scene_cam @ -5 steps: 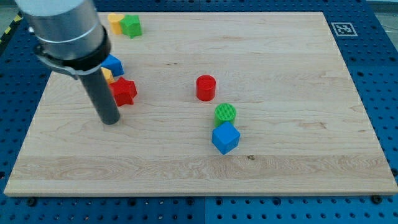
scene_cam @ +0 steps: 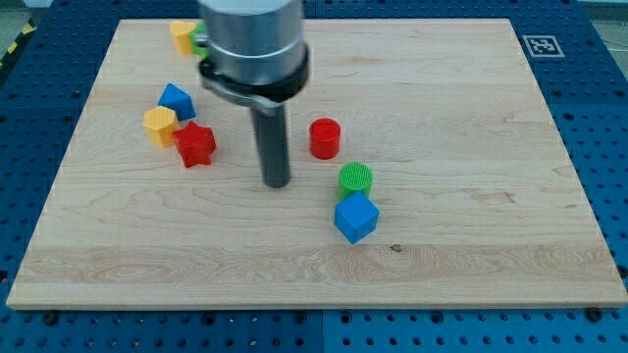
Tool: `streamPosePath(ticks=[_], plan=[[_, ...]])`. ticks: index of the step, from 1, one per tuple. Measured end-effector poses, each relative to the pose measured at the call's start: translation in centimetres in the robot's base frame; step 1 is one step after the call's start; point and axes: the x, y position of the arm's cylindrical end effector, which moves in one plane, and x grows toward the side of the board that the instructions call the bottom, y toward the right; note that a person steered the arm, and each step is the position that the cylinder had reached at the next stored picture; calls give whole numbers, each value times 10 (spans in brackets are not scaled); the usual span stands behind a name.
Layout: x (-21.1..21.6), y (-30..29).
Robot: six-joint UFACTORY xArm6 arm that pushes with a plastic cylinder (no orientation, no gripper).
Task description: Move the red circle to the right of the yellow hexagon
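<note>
The red circle (scene_cam: pixel 325 138) stands near the middle of the wooden board (scene_cam: pixel 461 147). The yellow hexagon (scene_cam: pixel 159 126) sits at the view's left, touching a blue block (scene_cam: pixel 177 100) above it and a red star-shaped block (scene_cam: pixel 195 145) to its right. My tip (scene_cam: pixel 278 182) rests on the board to the lower left of the red circle, a short gap away, and well to the right of the red star block.
A green circle (scene_cam: pixel 355 178) and a blue cube (scene_cam: pixel 355 218) sit just below the red circle. A yellow block (scene_cam: pixel 182 36) and a green block (scene_cam: pixel 199 37), partly hidden by the arm, lie at the view's top left.
My tip has moved to the right, from beside the red star block to near the red circle. The yellow hexagon is now uncovered. No block has moved.
</note>
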Motion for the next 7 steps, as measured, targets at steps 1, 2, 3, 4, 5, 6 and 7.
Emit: streamPosePath(ticks=[1, 2, 3, 4, 5, 6, 7], plan=[[-14, 25], [-62, 4], [-105, 0], [-119, 8], [-123, 42], [-114, 121], [-77, 140]])
